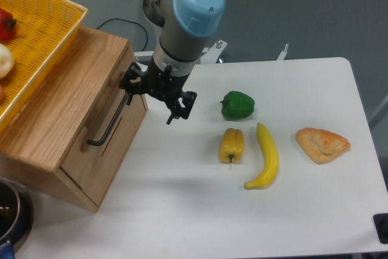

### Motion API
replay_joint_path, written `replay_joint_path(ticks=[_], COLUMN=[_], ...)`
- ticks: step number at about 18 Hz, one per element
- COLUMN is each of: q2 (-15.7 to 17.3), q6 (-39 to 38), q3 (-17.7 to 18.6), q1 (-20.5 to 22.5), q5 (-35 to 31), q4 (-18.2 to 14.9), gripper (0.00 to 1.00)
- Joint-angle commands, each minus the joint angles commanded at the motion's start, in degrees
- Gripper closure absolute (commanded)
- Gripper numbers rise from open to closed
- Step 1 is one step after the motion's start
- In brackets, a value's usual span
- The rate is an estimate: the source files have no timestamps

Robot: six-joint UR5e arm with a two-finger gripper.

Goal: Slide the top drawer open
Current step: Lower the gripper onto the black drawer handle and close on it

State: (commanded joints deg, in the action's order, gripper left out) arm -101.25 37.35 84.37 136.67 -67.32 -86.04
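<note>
Camera: spread hand (pixel 153 95) beside oak top drawer (pixel 103 131).

The top drawer (pixel 100 127) is sitting shut at nine o'clock on the table — a wide, shallow panel of light oak, its face lying flush with the cabinet front. Its long black bar handle (pixel 109 122) is running diagonally across that panel, from seven o'clock up toward one o'clock — the upper end is disappearing behind the gripper's near finger.
</note>
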Motion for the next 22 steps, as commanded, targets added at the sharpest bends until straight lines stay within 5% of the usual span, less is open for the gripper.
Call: replay_joint_path(ticks=[22], q2=[0.4], q6=[-2.4], q3=[3.0], q1=[-2.8], q5=[-0.4], q4=[0.0], gripper=[0.00])
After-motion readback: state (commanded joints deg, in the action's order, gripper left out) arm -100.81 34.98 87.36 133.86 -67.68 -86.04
